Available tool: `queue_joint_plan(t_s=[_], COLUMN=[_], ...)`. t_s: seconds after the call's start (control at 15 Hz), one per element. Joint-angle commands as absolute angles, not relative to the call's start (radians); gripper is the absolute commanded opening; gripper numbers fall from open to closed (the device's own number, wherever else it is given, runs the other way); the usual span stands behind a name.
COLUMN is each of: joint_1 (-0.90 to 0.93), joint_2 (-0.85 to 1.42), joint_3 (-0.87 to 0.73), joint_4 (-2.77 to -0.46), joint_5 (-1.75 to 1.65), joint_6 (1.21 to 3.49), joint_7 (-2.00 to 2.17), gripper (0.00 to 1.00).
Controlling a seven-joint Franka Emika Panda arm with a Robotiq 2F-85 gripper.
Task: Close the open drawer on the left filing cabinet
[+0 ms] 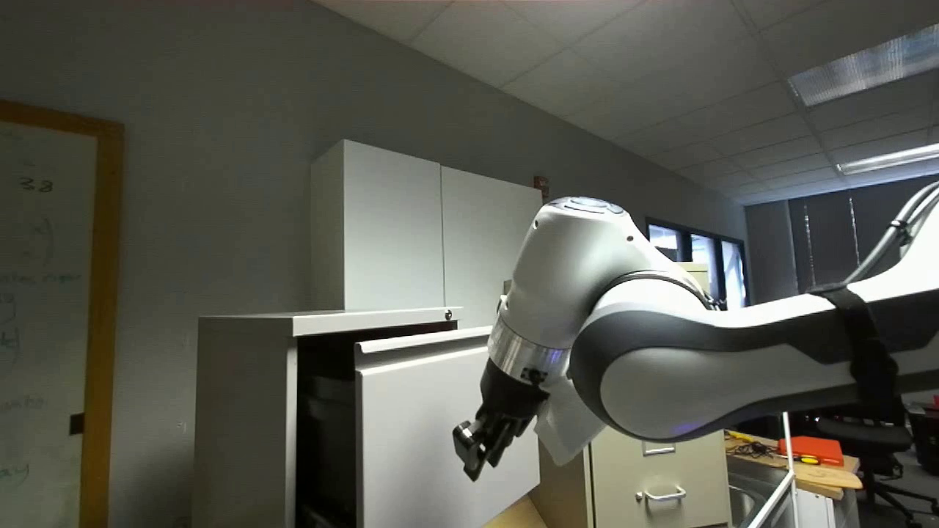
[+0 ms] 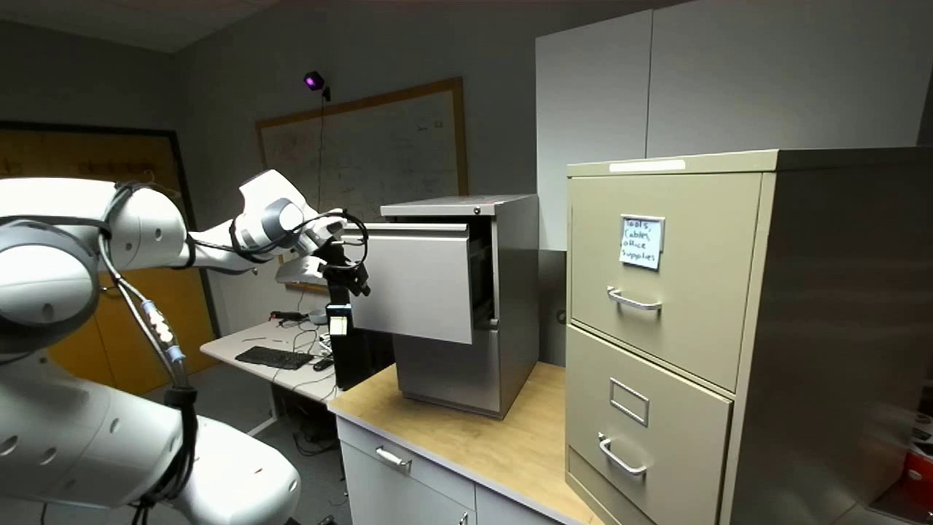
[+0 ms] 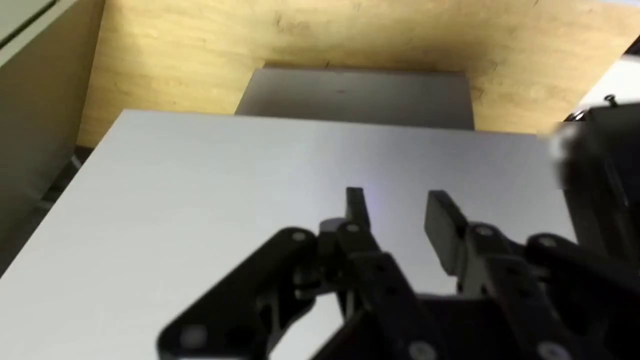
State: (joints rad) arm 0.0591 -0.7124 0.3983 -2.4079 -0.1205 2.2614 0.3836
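Drawer (image 2: pixel 412 281) juts from the upper half of the cabinet (image 2: pixel 517 299), its front a plain, flat, pale rectangle with a lip along the top edge, its inside dark. The cabinet is boxy smooth metal, flat on top, with a small round lock (image 1: pixel 448 315) at the rim, and it stands on a wood-grained counter (image 2: pixel 503 452) near a beige cabinet (image 2: pixel 765 328). Before the drawer's front is the black, jointed tool (image 3: pixel 396 207), its jaws apart; I cannot tell whether it touches the metal.
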Motion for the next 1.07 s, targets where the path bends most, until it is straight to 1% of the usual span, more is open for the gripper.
queue_joint_plan(t_s=[0.0,0.07,0.33,0.53,1.0], joint_1=[-0.017,-0.037,-0.118,-0.152,-0.206], joint_2=[-0.735,-0.745,-0.817,-0.878,-0.897], joint_3=[0.474,0.497,0.594,0.651,0.692], joint_4=[-2.397,-2.398,-2.402,-2.404,-2.385], joint_5=[-0.248,-0.283,-0.389,-0.407,-0.361], joint_6=[2.381,2.416,2.536,2.593,2.68], joint_7=[0.488,0.514,0.617,0.65,0.614], gripper=[0.07,0.0,0.0,0.0,0.0])
